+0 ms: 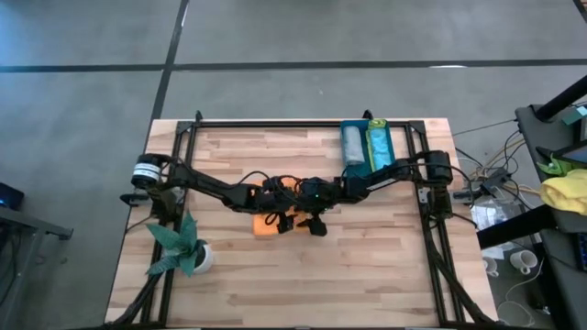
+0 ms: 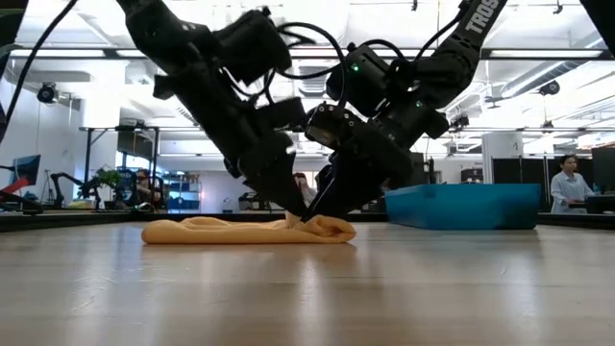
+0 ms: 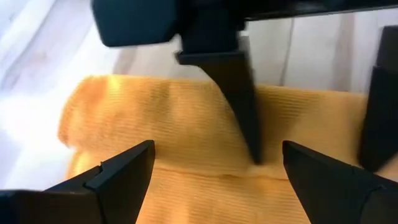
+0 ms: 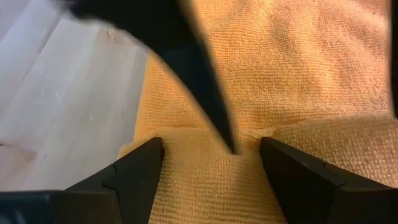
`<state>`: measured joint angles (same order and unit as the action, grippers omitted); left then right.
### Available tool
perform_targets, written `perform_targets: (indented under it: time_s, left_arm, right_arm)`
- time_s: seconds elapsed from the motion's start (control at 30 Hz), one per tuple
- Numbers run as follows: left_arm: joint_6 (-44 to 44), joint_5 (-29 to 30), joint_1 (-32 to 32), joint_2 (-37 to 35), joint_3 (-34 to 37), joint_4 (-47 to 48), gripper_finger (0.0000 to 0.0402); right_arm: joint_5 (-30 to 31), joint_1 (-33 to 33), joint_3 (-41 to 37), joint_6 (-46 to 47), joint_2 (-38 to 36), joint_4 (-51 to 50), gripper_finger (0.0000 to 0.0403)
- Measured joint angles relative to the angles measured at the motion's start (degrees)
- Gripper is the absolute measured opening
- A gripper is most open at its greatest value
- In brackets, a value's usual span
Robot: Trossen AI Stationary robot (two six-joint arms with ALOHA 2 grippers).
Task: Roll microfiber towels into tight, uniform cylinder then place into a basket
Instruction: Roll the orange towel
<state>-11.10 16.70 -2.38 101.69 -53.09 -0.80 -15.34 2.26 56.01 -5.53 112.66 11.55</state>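
An orange towel (image 2: 240, 231) lies on the wooden table near its middle, partly rolled, and rests along its whole length. Both grippers slant down onto its right end in the low view. My left gripper (image 3: 219, 149) is open over the towel. My right gripper (image 4: 211, 144) is open too, facing it from the other side. One finger of each reaches between the other's fingers. The teal basket (image 1: 347, 163) stands at the far right. In it lie a rolled grey towel (image 1: 352, 145) and a rolled turquoise towel (image 1: 378, 147). My left gripper slants down from the table's left. One open finger (image 4: 211, 106) meets the orange towel with its tip at the fold line (image 4: 239, 155) beside the rolled part. Whether its other finger touches the cloth cannot be told. The towel stays flat on the table. My right gripper slants down from the table's right. One open finger (image 3: 242, 106) meets the orange towel with its tip at the crease (image 3: 264, 169) between the thick rolled part and the flat part. Its other finger's contact does not show.
A potted plant (image 1: 183, 249) stands at the near left of the table. Black frame rails (image 1: 303, 124) run along the far and side edges. A yellow cloth heap (image 1: 564, 192) lies off the table to the right. A person (image 2: 567, 183) stands in the room beyond.
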Motion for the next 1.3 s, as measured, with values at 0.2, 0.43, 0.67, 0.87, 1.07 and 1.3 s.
perform_targets:
  time_s: [0.2, 0.43, 0.67, 0.87, 1.07, 1.3]
  left_arm:
    - [5.70, -3.56, 0.88, 0.42, 0.01, -2.02, 0.0336]
    - [5.36, -6.07, 0.90, 3.41, 1.35, -2.89, 0.0336]
    - [5.22, -6.08, 0.87, 3.20, 2.40, -2.70, 0.0336]
    - [5.47, -6.63, 0.77, 3.23, 2.51, -3.90, 0.0336]
    - [5.48, -6.65, 0.77, 3.28, 2.80, -4.66, 0.0336]
    - [5.49, -6.59, 0.77, 3.32, 2.89, -4.75, 0.0336]
  right_arm:
    - [0.00, -0.10, 0.00, -0.90, 0.00, -0.46, 0.0263]
    - [0.22, -0.12, -0.14, -1.21, -2.07, -2.01, 0.0273]
    - [0.70, 0.44, 0.10, -2.77, -10.82, -11.88, 0.0288]
    - [4.57, 3.33, -3.78, -7.42, -14.67, -17.51, 0.0287]
    - [6.10, 5.65, -5.26, -9.57, -10.35, -16.43, 0.0284]
    - [5.24, 5.80, -0.25, -11.27, -2.69, -14.88, 0.0284]
